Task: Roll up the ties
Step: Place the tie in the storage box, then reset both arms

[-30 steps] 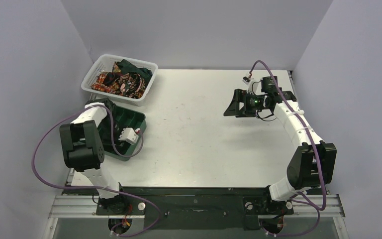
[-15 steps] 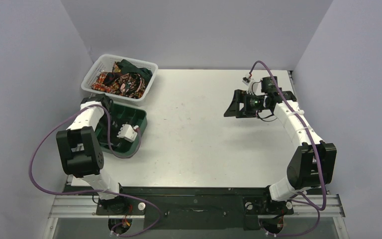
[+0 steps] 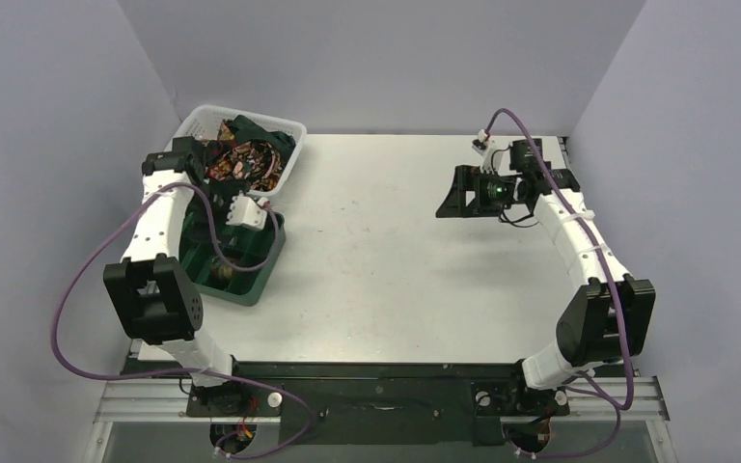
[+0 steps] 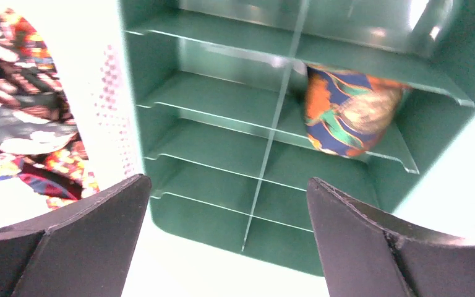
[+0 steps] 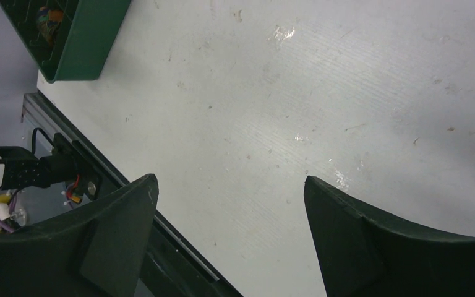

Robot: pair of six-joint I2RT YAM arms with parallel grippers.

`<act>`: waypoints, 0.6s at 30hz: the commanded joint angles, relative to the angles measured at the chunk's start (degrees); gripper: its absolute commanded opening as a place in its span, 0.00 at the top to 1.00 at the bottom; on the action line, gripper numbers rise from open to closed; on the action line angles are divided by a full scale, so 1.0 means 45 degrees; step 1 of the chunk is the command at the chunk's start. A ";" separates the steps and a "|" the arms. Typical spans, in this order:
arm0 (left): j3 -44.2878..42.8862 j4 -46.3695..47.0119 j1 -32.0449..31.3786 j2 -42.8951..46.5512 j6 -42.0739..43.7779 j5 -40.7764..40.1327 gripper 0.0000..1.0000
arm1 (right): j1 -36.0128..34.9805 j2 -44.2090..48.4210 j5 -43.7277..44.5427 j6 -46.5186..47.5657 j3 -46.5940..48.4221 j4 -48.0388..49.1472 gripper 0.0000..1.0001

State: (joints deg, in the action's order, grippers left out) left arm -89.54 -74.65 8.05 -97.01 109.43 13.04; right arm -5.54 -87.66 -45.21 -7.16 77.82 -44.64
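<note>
Several patterned red, orange and dark green ties (image 3: 241, 154) lie heaped in the white mesh basket (image 3: 285, 135) at the back left; they also show at the left edge of the left wrist view (image 4: 18, 117). One rolled tie (image 4: 349, 111), orange, teal and navy, sits in a compartment of the green tray (image 4: 222, 99); it also shows in the right wrist view (image 5: 48, 15). My left gripper (image 3: 203, 174) is open and empty, held over the back part of the green tray. My right gripper (image 3: 453, 201) is open and empty above the table's right half.
The green tray's other compartments in view hold nothing. The tray's corner (image 5: 80, 49) and the table's near edge with the black rail (image 5: 99, 179) show in the right wrist view. Grey walls enclose the table on three sides.
My left arm has risen out of the green tray and swung back toward the basket, uncovering the rolled tie. My right gripper has shifted slightly toward the back.
</note>
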 commanded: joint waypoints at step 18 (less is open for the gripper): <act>-0.9955 0.4694 -0.5851 -0.3838 -2.0446 -0.2562 0.03 | 0.2724 0.0443 0.6307 0.0379 0.3662 0.1347 0.00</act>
State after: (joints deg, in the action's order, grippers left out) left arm -127.87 -54.68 -13.74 -109.43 35.16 6.07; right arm 0.73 -87.35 -21.28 -1.28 95.66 -41.50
